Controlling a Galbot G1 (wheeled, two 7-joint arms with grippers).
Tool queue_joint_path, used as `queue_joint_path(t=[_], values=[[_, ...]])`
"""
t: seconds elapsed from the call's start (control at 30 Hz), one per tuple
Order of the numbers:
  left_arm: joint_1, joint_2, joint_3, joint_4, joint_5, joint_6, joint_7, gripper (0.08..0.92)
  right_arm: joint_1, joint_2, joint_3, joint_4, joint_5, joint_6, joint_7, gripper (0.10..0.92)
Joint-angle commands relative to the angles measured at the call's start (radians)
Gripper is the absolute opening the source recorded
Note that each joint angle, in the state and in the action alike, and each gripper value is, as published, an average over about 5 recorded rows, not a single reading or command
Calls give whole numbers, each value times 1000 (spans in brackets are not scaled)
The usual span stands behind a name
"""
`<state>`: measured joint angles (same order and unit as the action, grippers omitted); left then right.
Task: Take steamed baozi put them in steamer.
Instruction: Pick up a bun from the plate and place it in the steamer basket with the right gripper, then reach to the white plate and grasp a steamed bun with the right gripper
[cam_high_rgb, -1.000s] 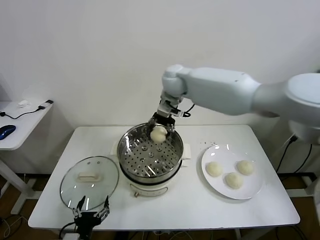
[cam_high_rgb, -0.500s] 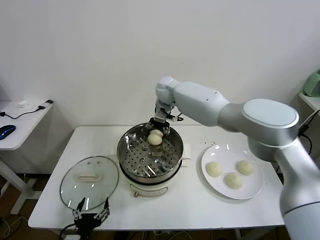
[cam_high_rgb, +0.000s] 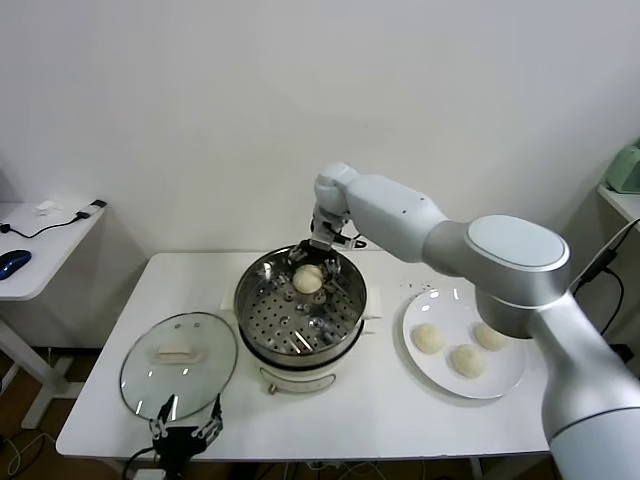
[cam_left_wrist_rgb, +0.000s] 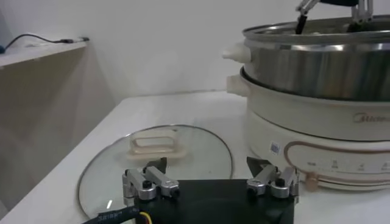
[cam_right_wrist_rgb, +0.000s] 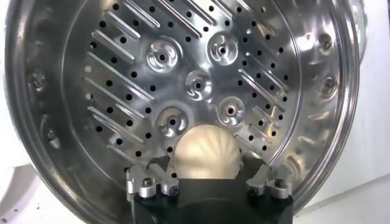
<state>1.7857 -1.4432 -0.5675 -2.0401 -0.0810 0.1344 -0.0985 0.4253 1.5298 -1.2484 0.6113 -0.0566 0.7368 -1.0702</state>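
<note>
The steamer (cam_high_rgb: 262, 322) is a shiny steel pot with a perforated tray (cam_right_wrist_rgb: 183, 67) on a white base, mid-table; its side shows in the left wrist view (cam_left_wrist_rgb: 317, 61). One cream-white baozi (cam_high_rgb: 307, 280) rests on the tray at the pot's far side and fills the near part of the right wrist view (cam_right_wrist_rgb: 207, 152). My right gripper (cam_high_rgb: 308, 272) reaches down into the pot, its fingers open on either side of this bun (cam_right_wrist_rgb: 204, 167), one touching it and a small gap at the other. Three more baozi (cam_high_rgb: 466, 360) lie on a white plate (cam_high_rgb: 505, 385). My left gripper (cam_high_rgb: 186, 432) hangs open and empty at the table's front edge (cam_left_wrist_rgb: 207, 173).
A round glass lid (cam_high_rgb: 178, 365) with a cream handle lies flat on the table left of the steamer, just beyond my left gripper (cam_left_wrist_rgb: 158, 155). A side desk (cam_high_rgb: 40, 250) with a mouse and cable stands at the far left. A wall is close behind the table.
My right gripper has lowered the baozi from above the pot's far rim down onto the perforated tray. The left arm has not moved.
</note>
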Motion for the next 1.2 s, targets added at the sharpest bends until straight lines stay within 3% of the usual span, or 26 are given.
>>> queue_joint_path(t=[0.03,0.27,0.43,0.57,0.73,0.9,1.07,1.2], values=[[2,-3,8,-6,6,0,1,823,51,-30,-22,24,148,46,-55,822],[8,-5,13,-14,11,0,1,823,283,-223,-204,303,464,-86,-136,823],[5,-4,16,-15,12,1,2,823,460,-424,-409,450,657,-353,-98,823],[3,0,14,-15,8,-1,1,823,552,-571,-550,536,698,-571,-53,823],[-3,6,0,-14,-3,-2,0,823,629,-719,-720,708,744,-738,2,823],[-20,4,-16,-13,-17,3,2,823,551,-836,-766,871,874,-934,124,823],[-27,-1,-25,-4,-23,4,1,823,400,-863,-669,864,867,-1013,223,823],[-22,-4,-27,-2,-22,3,1,823,262,-847,-567,786,762,-1037,247,823]])
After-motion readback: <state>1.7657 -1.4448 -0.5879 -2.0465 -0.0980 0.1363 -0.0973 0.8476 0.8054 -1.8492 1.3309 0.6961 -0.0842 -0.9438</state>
